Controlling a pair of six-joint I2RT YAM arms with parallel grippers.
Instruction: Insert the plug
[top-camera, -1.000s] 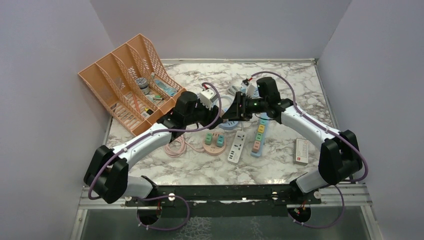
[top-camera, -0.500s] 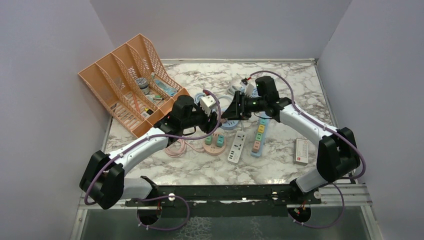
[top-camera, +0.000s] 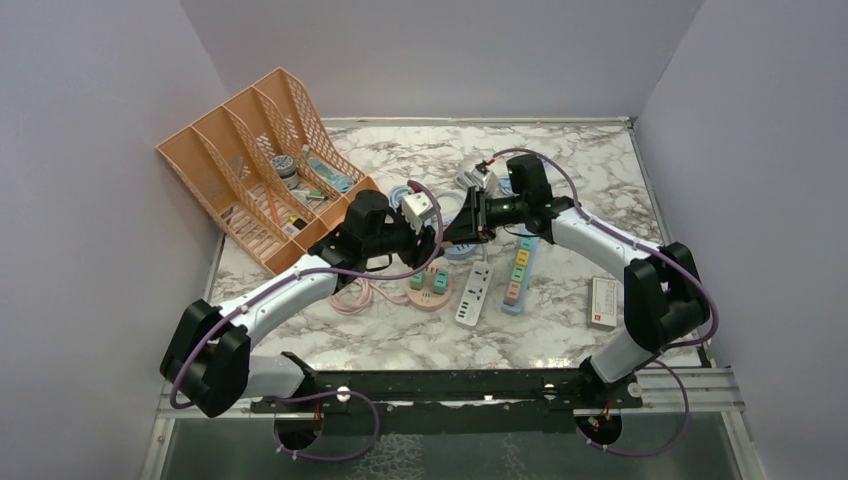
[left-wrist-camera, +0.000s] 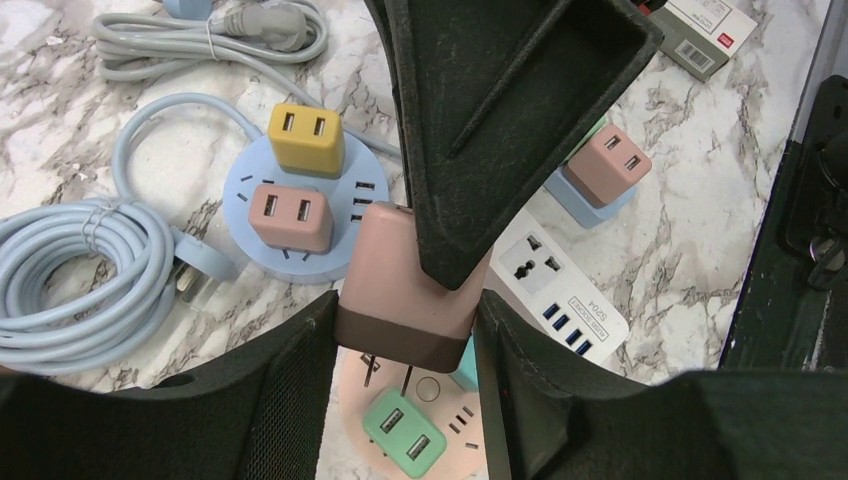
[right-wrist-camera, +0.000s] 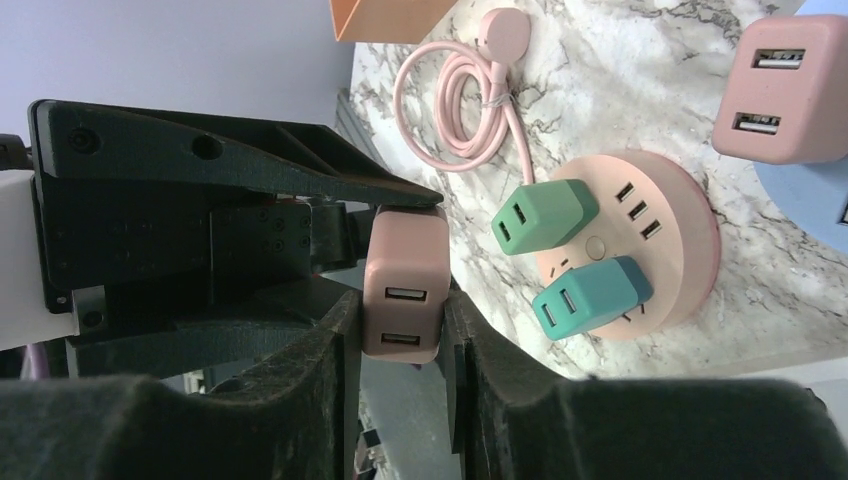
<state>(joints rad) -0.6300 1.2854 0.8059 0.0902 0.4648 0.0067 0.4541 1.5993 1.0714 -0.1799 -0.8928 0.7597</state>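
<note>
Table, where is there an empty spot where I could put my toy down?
Bare marble runs along the back wall, right of the rack; a near band between the white strip and the rail; and the far right corner, beyond the box. The middle is crowded with hubs and cords.

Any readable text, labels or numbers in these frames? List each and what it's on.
None legible.
White power strip: small print beside the USB ports, too blurred to read.
Box: barcode label, print too small.
Pink charger: no marking seen.
</note>
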